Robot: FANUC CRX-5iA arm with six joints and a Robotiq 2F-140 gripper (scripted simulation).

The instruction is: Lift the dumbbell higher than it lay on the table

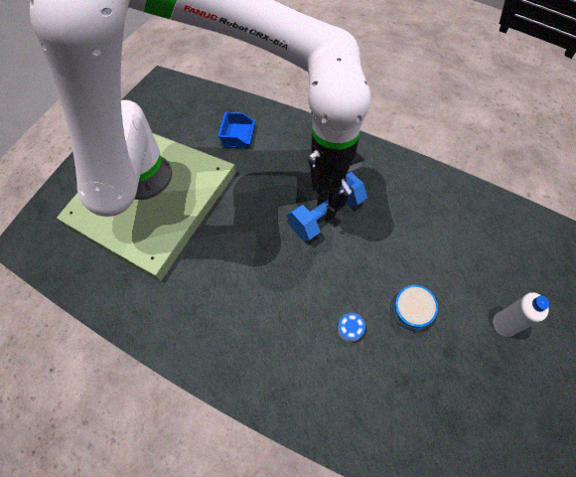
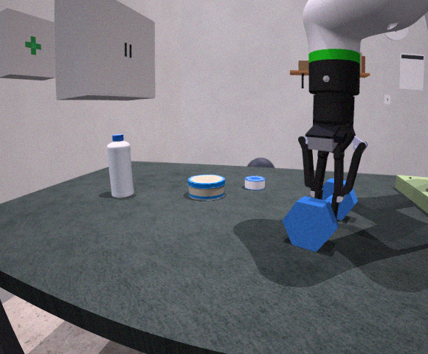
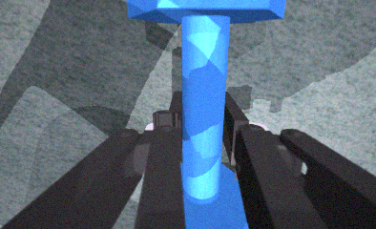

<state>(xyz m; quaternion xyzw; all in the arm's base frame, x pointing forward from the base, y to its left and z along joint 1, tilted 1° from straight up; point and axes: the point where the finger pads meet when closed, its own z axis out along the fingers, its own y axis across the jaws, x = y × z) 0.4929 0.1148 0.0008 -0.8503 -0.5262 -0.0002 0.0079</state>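
A blue dumbbell [image 1: 324, 208] with hexagonal ends lies on the dark green mat, near its middle. In the exterior view the dumbbell [image 2: 317, 217] rests with both ends on the mat. My gripper [image 1: 334, 209] comes straight down on it and is shut on its bar, between the two ends. In the wrist view the bar [image 3: 204, 110] runs up the middle and my gripper's [image 3: 203, 143] dark fingers press on it from both sides. My gripper also shows in the exterior view [image 2: 327, 198], its fingertips partly hidden behind the near end.
A blue bin [image 1: 236, 129] stands behind the dumbbell. A small blue-and-white round tin [image 1: 352, 326], a blue-rimmed round box [image 1: 416, 306] and a white bottle [image 1: 520, 314] stand toward the front right. The arm's pale green base plate [image 1: 149, 200] is at the left.
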